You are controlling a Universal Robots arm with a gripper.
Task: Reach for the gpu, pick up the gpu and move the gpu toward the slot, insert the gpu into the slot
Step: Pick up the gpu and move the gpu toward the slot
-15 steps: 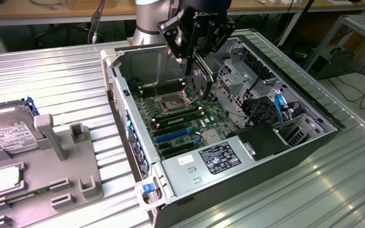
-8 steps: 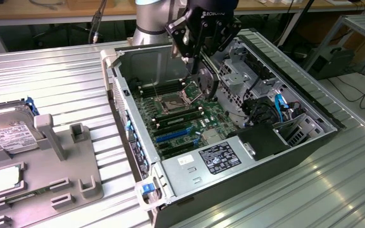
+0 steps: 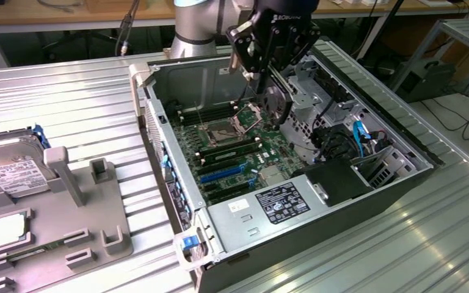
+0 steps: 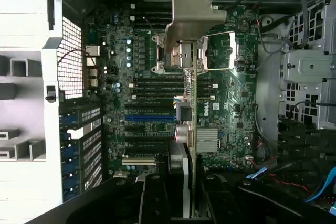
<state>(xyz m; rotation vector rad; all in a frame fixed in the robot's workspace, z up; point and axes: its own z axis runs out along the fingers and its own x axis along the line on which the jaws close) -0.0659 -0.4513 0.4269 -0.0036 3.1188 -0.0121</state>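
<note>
Open grey metal computer tower case [image 3: 169, 177] being supported on ribbed silver metal table [image 3: 71, 97]. Green motherboard [image 3: 255, 143] being exposed inside, with square silver processor socket [image 3: 218, 133] and black memory strips [image 3: 230, 154] being carried on it. Boxy silver hard drive with white label [image 3: 10, 171] being held on grey plastic fixture tray [image 3: 80, 241] at exterior view's left, apart from case. Blue cables [image 3: 356, 137] being kept beside drive bays.
</note>
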